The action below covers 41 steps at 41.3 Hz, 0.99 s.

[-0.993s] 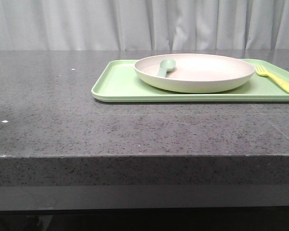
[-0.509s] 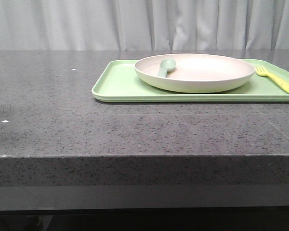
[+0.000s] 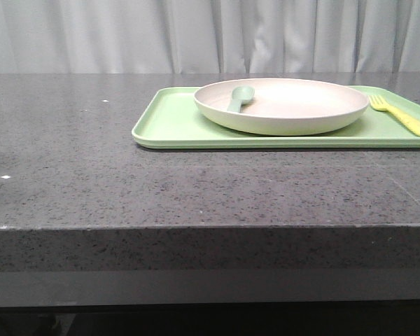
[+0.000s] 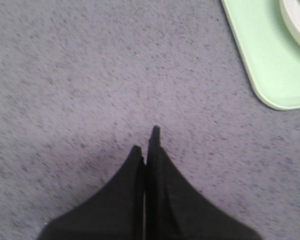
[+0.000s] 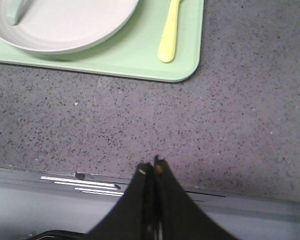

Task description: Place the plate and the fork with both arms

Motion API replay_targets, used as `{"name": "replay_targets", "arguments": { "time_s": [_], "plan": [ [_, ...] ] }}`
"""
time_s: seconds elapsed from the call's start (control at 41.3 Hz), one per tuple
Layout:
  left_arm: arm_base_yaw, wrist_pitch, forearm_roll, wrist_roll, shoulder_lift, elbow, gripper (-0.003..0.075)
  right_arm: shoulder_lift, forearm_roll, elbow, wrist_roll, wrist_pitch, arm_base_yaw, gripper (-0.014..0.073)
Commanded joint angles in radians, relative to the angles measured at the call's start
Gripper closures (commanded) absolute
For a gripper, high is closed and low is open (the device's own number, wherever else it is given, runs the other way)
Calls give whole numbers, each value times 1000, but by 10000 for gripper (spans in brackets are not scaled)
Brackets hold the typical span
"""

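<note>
The cream-beige plate (image 3: 283,105) sits on the light-green tray (image 3: 171,126) at the back right of the table. The yellow fork (image 3: 400,115) lies on the tray to the plate's right. The plate (image 5: 65,25) and fork (image 5: 168,35) also show in the right wrist view. My left gripper (image 4: 146,142) is shut and empty over bare table, apart from the tray's corner (image 4: 270,75). My right gripper (image 5: 151,167) is shut and empty above the table's front edge, well short of the fork. Neither gripper shows in the front view.
A muted green spoon (image 3: 239,98) lies inside the plate, on its left side. The dark speckled table (image 3: 91,175) stretches left and in front of the tray. A grey curtain hangs behind.
The front view has shifted very slightly; the tray, plate, fork and spoon have not moved.
</note>
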Motion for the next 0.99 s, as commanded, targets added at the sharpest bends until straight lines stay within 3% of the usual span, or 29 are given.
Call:
{"name": "replay_targets", "arguments": {
  "time_s": [0.0,0.145,0.242,0.46,0.872,0.969],
  "plan": [
    [-10,-185,66,11,-111,32,738,-1,-4,-21,-7,-61,-2,662],
    [-10,-373,196,11,-301,206,738,0,-4,-21,-7,-59,-2,662],
    [-10,-466,202,11,-444,344,738,0,-4,-21,-7,-59,-2,662],
    [-10,-535,185,11,-701,558,738,0,-4,-21,-7,-59,-2,662],
    [-10,-711,104,11,-829,705,738,0,-4,-21,-7,-59,-2,662],
    [-10,-718,172,-75,-882,738,738,0,-4,-21,-7,-59,-2,662]
  ]
}}
